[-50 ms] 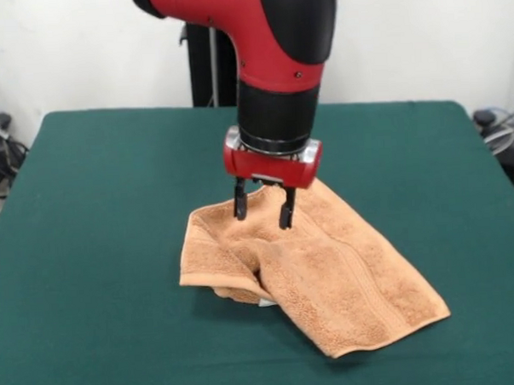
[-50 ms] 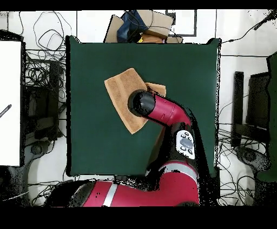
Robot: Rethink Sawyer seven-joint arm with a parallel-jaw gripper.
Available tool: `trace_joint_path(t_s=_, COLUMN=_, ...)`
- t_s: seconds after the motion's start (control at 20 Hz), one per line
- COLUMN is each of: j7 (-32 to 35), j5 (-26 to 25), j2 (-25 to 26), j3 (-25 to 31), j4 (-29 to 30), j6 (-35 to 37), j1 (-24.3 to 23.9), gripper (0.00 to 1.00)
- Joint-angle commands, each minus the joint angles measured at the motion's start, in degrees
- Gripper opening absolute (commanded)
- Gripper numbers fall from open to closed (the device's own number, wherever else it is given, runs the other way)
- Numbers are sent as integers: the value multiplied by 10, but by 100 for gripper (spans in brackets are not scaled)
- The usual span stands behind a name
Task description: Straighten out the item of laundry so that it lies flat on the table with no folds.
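Fingers (image 1: 239,202) of the gripper (image 1: 263,208) hang spread apart with nothing between them, their tips several centimetres above the far part of the towel (image 1: 329,275). Above them, the red and black arm (image 1: 273,64) comes straight down. Below, the orange-tan towel lies near the middle of the green tabletop (image 1: 89,251), still rumpled: its left side is folded under into a doubled edge, while the right part spreads flatter with a woven stripe showing. From overhead, the arm covers part of the towel (image 2: 121,94).
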Motion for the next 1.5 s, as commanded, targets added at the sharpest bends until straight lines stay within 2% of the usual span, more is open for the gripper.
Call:
trace_joint_path(t_s=0.05, j7=124, j5=16, j2=-14, j3=9, j4=11, j6=60, j1=9, gripper=100)
trace_joint_path(t_s=0.55, j7=116, j5=10, j2=16, j3=1, j4=-47, j6=89, j1=11, gripper=100)
trace_joint_path(t_s=1.5, j7=116, j5=10, j2=46, j3=4, j4=-103, j6=115, j1=0, gripper=100)
